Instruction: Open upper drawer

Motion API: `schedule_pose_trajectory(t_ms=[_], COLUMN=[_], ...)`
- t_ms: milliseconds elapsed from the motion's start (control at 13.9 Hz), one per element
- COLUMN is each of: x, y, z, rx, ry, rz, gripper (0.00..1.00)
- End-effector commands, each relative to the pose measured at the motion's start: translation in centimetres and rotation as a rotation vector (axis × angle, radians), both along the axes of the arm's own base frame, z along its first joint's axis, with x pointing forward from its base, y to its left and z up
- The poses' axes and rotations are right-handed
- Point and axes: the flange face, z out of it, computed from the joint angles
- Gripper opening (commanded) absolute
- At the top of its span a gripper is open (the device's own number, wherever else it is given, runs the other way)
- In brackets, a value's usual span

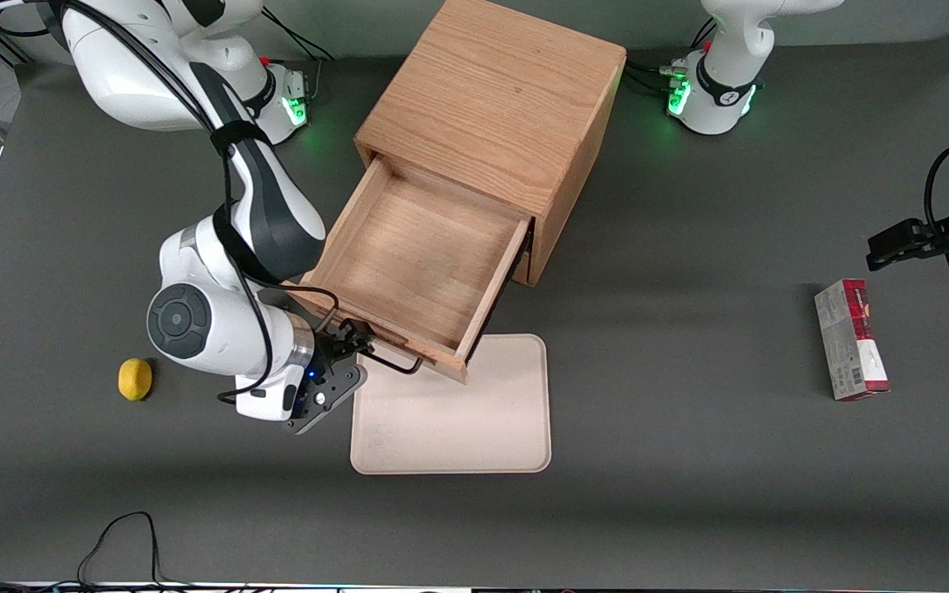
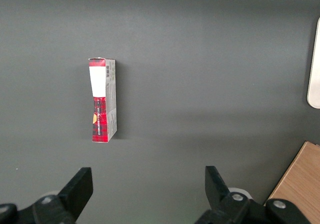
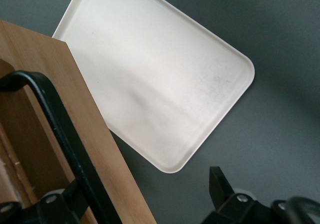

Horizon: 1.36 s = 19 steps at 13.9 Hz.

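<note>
Light oak upper drawer [image 1: 421, 263] pulled well out of the boxy oak cabinet [image 1: 495, 111], front overhanging the cream rounded plastic tray [image 1: 458, 420] on the dark grey tabletop [image 1: 689, 461]. Right arm's black gripper [image 1: 352, 342] at the thin black wire handle [image 1: 392, 362], fingers apart around the bar. Small yellow lemon [image 1: 135, 379] near the working arm's end.

a cream tray [image 1: 474, 420] lies on the dark surface [image 1: 689, 494], with a lemon [image 1: 135, 379] toward the working arm's end and a red box [image 1: 851, 339] toward the parked arm's.
</note>
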Motion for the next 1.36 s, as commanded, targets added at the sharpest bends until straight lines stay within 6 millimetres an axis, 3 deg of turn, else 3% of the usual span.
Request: schedule_pose_trajectory(t_ms=[0, 359, 646, 934, 1149, 1293], x=[1.0, 0.5, -0.3, -1.4, -4.1, -6.3], y=[-0.6, -0.5, -1.4, -5.5, -9.7, -12.0], z=[2.6, 3.0, 4.8, 8.4, 11.6, 12.5], rx=[0.028, 0.063, 0.05, 0.016, -0.03, -0.065], ry=[-0.021, 0.036, 0.077, 0.129, 0.166, 0.18], rz=[0.006, 0.005, 0.015, -0.007, -0.046, -0.086], gripper=[1.0, 1.0, 1.0, 1.0, 1.0, 1.0])
